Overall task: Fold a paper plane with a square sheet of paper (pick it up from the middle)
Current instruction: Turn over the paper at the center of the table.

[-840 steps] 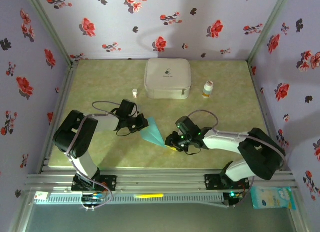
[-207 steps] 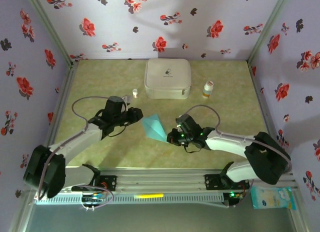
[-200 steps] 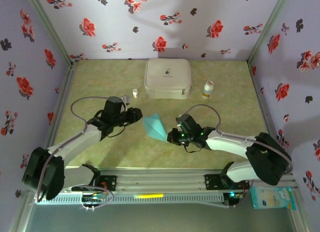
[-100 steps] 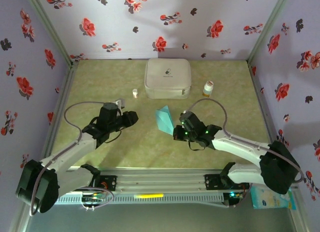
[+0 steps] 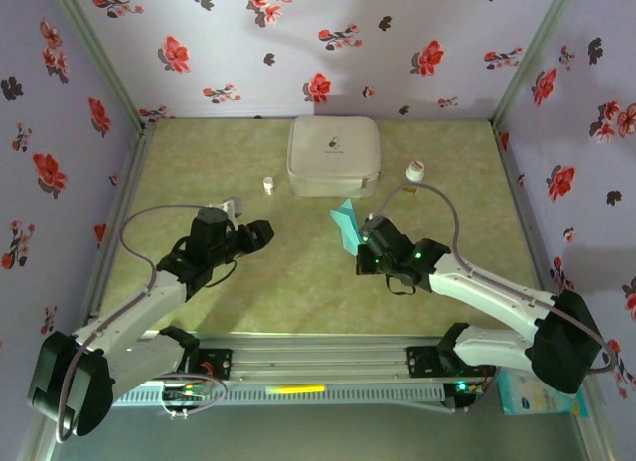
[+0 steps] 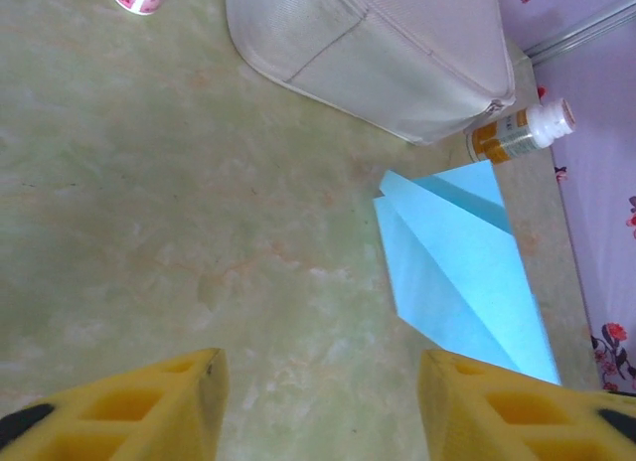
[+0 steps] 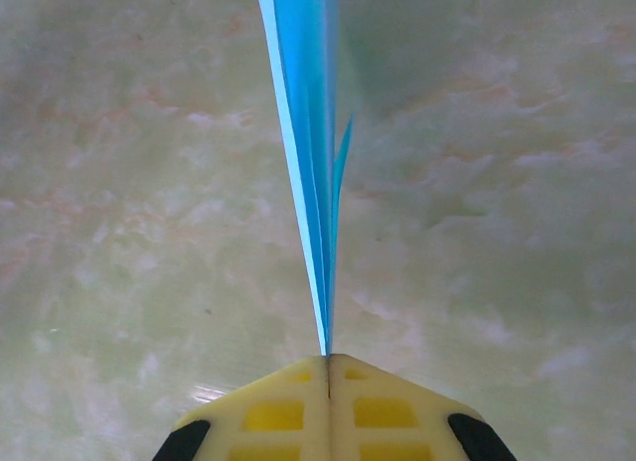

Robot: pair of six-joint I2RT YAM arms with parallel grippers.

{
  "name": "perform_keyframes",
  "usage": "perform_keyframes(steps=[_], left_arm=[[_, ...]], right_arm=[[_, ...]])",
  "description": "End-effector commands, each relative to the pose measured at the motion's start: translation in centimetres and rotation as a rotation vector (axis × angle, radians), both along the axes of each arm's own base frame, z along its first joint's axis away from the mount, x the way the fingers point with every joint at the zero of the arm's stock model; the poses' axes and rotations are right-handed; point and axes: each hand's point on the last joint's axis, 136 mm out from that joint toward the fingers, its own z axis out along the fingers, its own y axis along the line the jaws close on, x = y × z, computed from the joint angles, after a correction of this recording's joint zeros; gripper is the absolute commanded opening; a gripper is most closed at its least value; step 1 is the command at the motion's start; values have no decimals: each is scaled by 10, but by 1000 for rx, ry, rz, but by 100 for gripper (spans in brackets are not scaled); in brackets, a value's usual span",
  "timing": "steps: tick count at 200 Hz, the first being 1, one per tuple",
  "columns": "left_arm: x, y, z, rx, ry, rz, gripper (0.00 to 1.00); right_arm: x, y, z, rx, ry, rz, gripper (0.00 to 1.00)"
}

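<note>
The light blue-teal paper plane (image 5: pixel 346 226) is a folded dart held edge-up above the table, right of centre. My right gripper (image 5: pixel 364 244) is shut on its rear end; in the right wrist view the plane (image 7: pixel 311 153) runs as a thin blade straight away from the closed yellow fingers (image 7: pixel 328 382). In the left wrist view the plane (image 6: pixel 462 272) shows its broad folded face with a crease. My left gripper (image 5: pixel 260 232) stands open to the left of the plane, apart from it, with bare table between its yellow fingers (image 6: pixel 149 411).
A white rounded case (image 5: pixel 333 156) sits at the back centre. A small white jar (image 5: pixel 268 185) stands left of it and a pill bottle (image 5: pixel 414 171) right of it. Flowered walls close the table on three sides.
My right gripper has lifted the plane and carried it right and toward the back, turning it edge-up. My left arm let go and drew back to the left, open.
</note>
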Motion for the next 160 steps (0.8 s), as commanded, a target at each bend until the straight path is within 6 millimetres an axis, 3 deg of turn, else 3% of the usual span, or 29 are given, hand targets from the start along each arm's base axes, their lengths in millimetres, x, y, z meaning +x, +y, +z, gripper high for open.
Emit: perform_keyframes(steps=[1,71,98,125,160], left_arm=[[5,10,2,17,-25,38,60],[5,26,-1,37,-18,79,65],[6,30,-2,35,-12,96,66],[5,33,-6,33,2,111,66],[4,36,-10,35,15,123,66]], right_arm=[[0,-23,7,-175,-41,12,3],[9,-31,19,-604,-160,95,3],[10,-21,18,-772,-201,156,1],[-4,4,-4,-816,-173,310,1],[-29,40,-39,-735,-71,465,5]])
